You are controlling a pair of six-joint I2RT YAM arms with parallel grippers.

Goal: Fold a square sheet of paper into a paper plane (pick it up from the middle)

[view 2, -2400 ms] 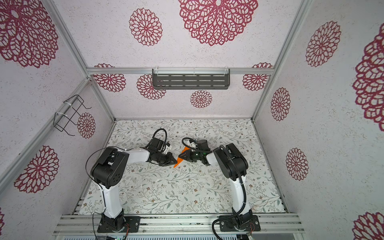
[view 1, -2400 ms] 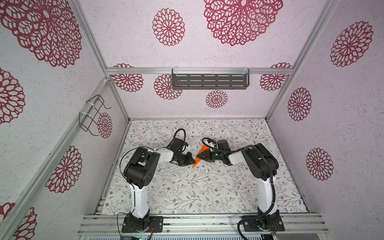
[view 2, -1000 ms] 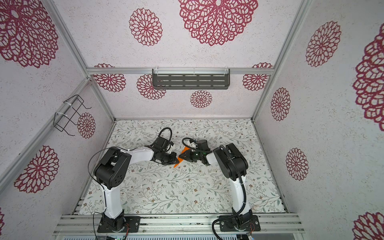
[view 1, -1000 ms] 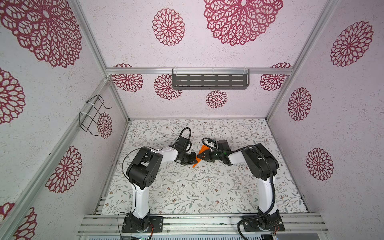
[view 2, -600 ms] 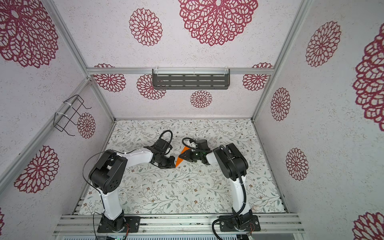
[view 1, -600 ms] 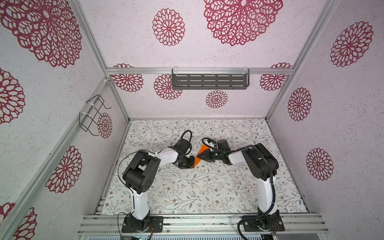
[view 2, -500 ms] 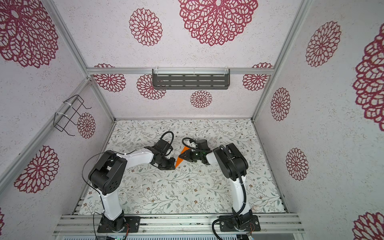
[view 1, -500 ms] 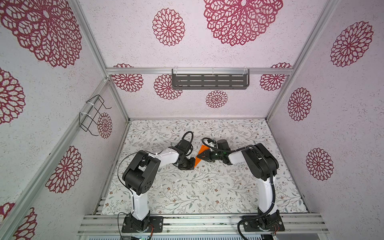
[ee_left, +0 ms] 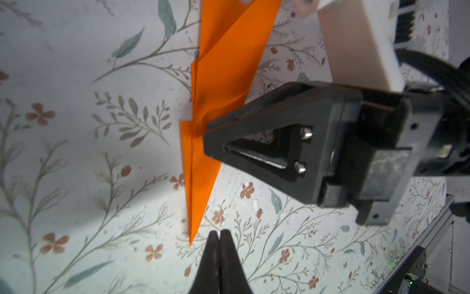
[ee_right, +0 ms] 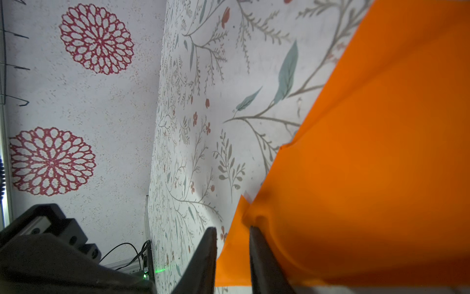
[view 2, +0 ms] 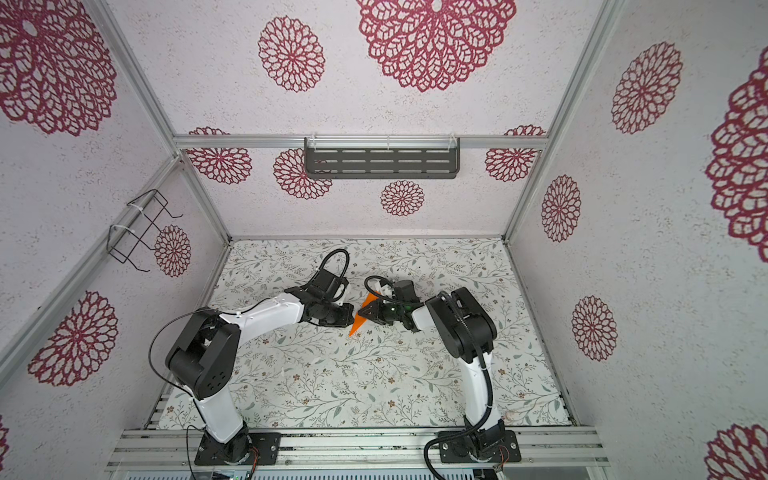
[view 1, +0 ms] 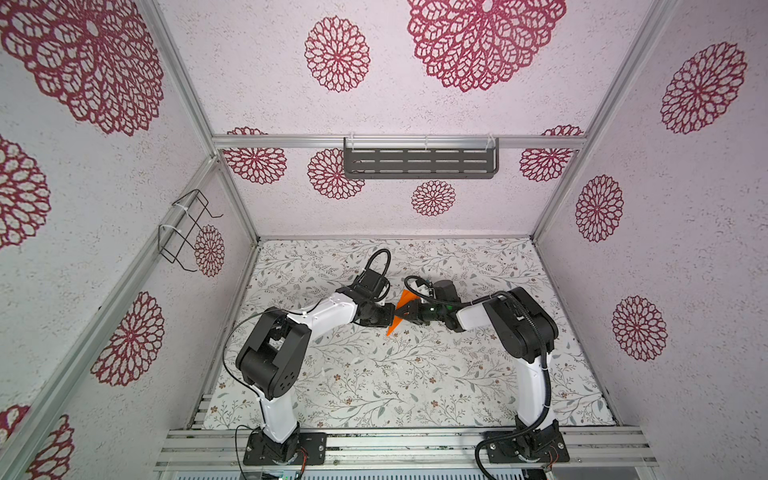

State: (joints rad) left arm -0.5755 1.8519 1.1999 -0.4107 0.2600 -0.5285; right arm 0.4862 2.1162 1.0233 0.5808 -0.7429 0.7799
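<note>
The orange paper, folded into a narrow pointed paper plane (view 1: 402, 300) (view 2: 356, 324), lies on the floral table mat near the middle in both top views. My right gripper (view 1: 406, 311) (view 2: 368, 313) reaches it from the right. In the right wrist view this gripper (ee_right: 232, 230) is open a little, and an edge of the plane (ee_right: 368, 152) lies between its fingers. My left gripper (ee_left: 219, 233) is shut and empty, its tips just beside the plane's sharp tip (ee_left: 195, 219). The right gripper's black fingertips (ee_left: 207, 132) touch the plane's folded middle.
A grey slotted shelf (view 1: 419, 163) hangs on the back wall. A wire holder (view 1: 187, 230) is fixed to the left wall. Patterned walls close in the floral mat (view 1: 374, 374) on three sides, and an aluminium rail (view 1: 395, 444) runs along the front.
The left arm has swung its elbow, and its shut gripper has crept a little toward the plane. The right gripper and the plane have stayed almost where they were.
</note>
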